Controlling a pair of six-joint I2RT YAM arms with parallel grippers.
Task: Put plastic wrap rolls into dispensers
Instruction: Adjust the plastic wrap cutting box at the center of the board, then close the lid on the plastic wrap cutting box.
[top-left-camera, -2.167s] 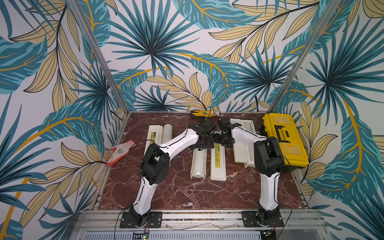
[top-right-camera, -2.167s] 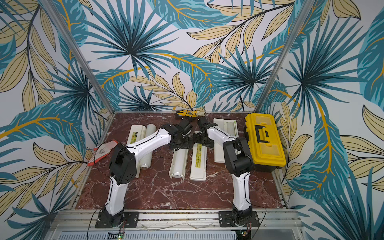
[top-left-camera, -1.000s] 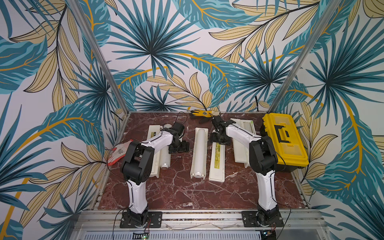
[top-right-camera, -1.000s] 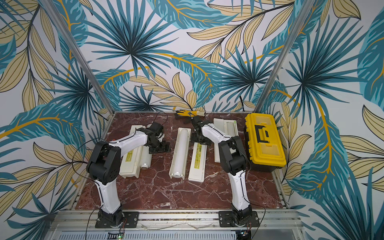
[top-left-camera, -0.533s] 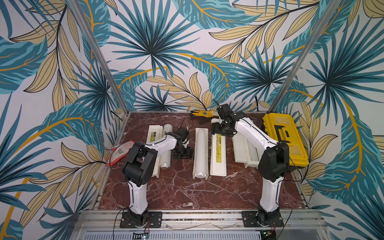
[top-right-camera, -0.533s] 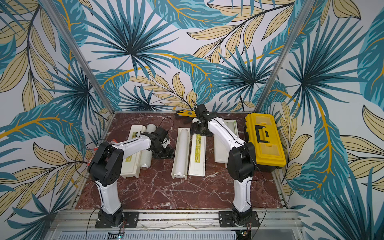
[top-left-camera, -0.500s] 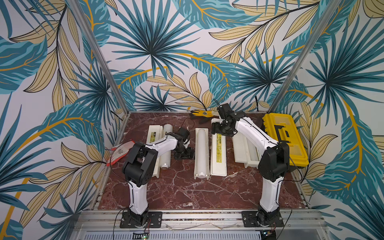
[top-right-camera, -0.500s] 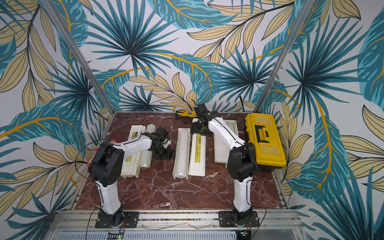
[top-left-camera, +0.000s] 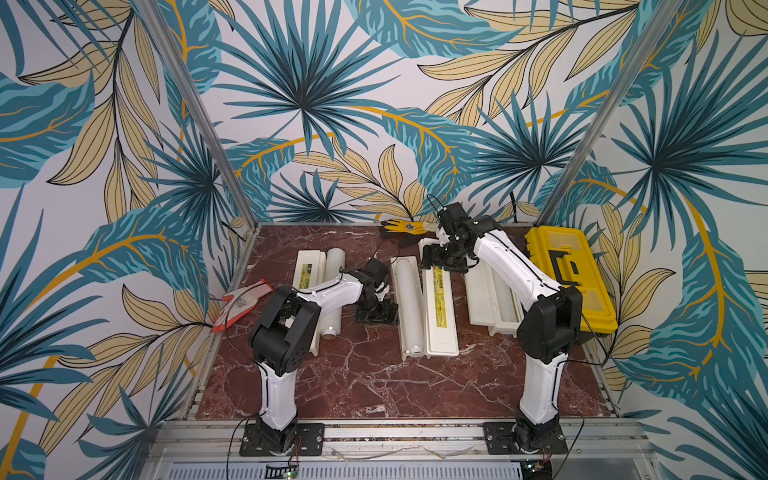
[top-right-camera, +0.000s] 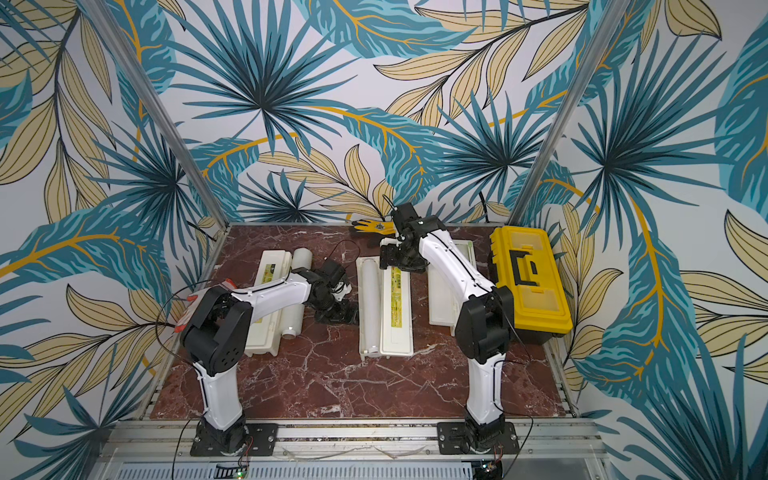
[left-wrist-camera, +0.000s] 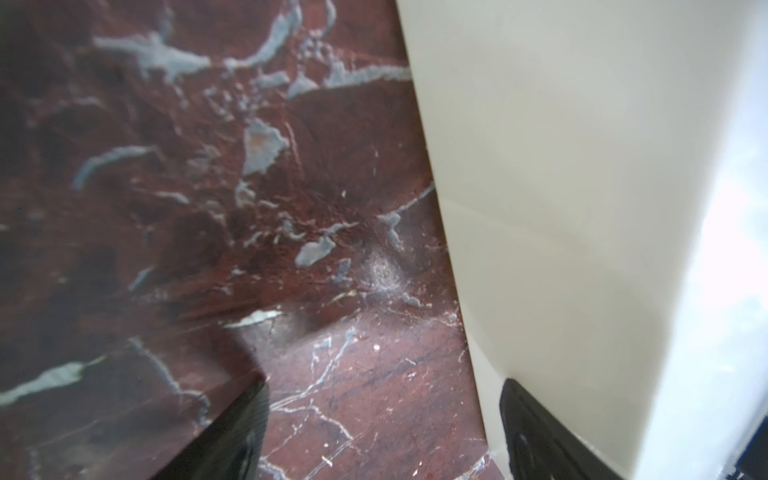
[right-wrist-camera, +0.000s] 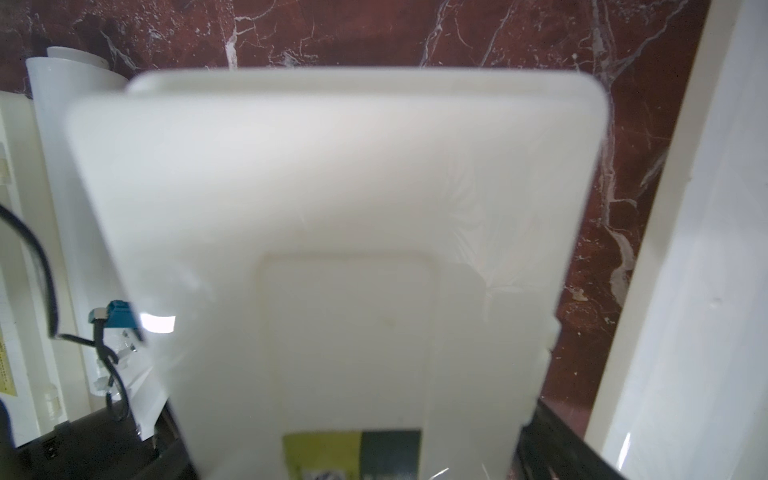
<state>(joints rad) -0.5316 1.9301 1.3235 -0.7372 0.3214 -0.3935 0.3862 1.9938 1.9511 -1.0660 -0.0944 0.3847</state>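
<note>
A long translucent-white plastic wrap roll (top-left-camera: 406, 305) lies in the open trough of the middle cream-white rectangular dispenser (top-left-camera: 398, 316). The dispenser's yellow-labelled lid (top-left-camera: 440, 316) is open at the roll's 3 o'clock.

Your right gripper (top-left-camera: 444, 261) sits at the lid's 12 o'clock end. In the right wrist view its jaws are spread wide to either side of the lid; whether they pinch it you cannot tell.

Your left gripper (top-left-camera: 376, 318) rests low at the dispenser's 9 o'clock. Its black fingertips (left-wrist-camera: 536, 432) are parted over bare table, one just beside the cream wall.

Farther toward 9 o'clock, a second white roll (top-left-camera: 336, 268) lies loose beside a closed dispenser (top-left-camera: 307, 270). Toward 3 o'clock a third dispenser (top-left-camera: 482, 307) lies open, with a yellow-and-black plastic toolbox (top-left-camera: 590, 299) beyond it.

A yellow work glove (top-left-camera: 405, 226) lies at the table's 12 o'clock edge and a red-and-white glove (top-left-camera: 241, 299) at its 9 o'clock edge. Everything sits on a red-brown marble tabletop (top-left-camera: 374, 382), walled by teal-and-cream palm-leaf panels (top-left-camera: 299, 104).
</note>
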